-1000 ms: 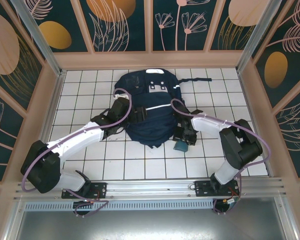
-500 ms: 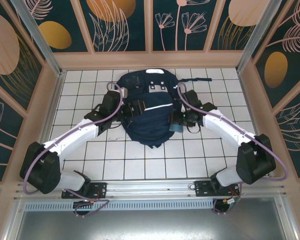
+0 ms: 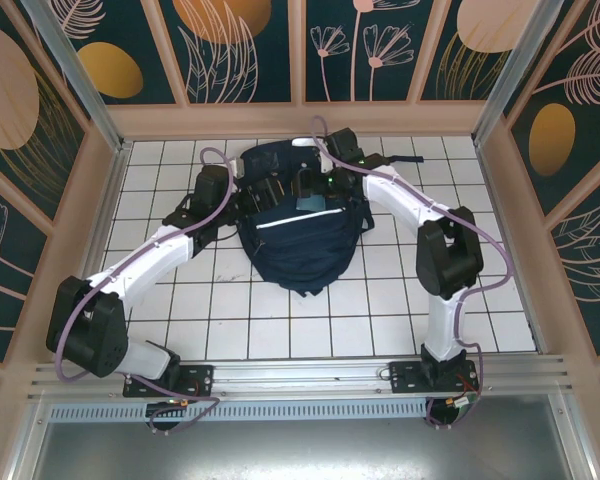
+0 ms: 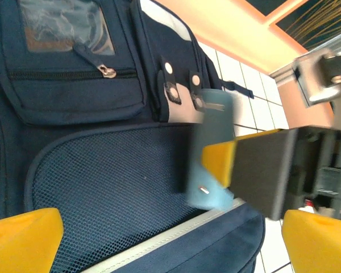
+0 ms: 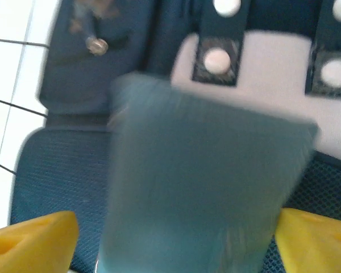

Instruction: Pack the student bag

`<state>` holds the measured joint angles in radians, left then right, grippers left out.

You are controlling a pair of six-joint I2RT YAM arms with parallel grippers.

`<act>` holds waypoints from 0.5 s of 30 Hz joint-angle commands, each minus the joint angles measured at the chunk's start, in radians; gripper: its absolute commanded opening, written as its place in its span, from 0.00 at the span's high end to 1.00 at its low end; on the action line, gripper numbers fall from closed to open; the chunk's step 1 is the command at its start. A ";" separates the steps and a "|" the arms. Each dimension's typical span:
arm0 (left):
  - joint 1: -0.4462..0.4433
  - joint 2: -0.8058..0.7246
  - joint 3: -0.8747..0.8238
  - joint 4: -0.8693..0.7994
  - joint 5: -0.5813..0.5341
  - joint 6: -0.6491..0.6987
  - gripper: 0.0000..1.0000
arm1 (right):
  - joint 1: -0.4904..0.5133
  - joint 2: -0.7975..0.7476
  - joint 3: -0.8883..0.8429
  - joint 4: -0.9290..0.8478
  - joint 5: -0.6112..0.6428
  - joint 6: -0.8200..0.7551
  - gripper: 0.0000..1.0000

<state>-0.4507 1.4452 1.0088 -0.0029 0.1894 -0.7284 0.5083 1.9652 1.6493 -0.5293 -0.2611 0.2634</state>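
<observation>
Student bag (image 3: 300, 235) lies flat on the white tiled table (image 3: 400, 300), central and toward the far side, top end pointing away from your arm bases. Your left gripper (image 4: 170, 242) sits at the bag's left flank, low over the mesh pocket (image 4: 113, 187). Its fingers are spread wide with nothing between them but fabric. Your right gripper (image 5: 173, 242) hangs above the bag's top end, near the grey snap patches (image 5: 273, 51), fingers also wide. Teal object (image 5: 204, 187) sits between them, badly blurred. A sliver of bag shows between it and one pad, so you have no grip on it. Contact with the other pad: cannot tell.
</observation>
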 commanded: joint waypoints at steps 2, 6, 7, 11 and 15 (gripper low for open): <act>-0.001 0.052 0.017 0.048 0.094 -0.020 0.02 | -0.028 -0.072 -0.019 0.002 -0.051 0.051 0.02; -0.001 0.145 0.054 0.105 0.232 -0.049 0.15 | -0.080 -0.156 -0.156 0.124 -0.166 0.137 0.04; -0.003 0.169 0.064 0.123 0.263 -0.065 0.19 | -0.093 -0.170 -0.189 0.160 -0.202 0.158 0.06; -0.003 0.240 0.103 0.173 0.317 -0.117 0.33 | -0.120 -0.169 -0.242 0.212 -0.245 0.212 0.22; -0.003 0.316 0.143 0.172 0.277 -0.167 0.42 | -0.131 -0.128 -0.239 0.227 -0.272 0.235 0.39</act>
<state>-0.4515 1.7184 1.1027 0.1162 0.4465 -0.8459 0.3763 1.8164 1.4189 -0.3618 -0.4744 0.4587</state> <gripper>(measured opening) 0.587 0.630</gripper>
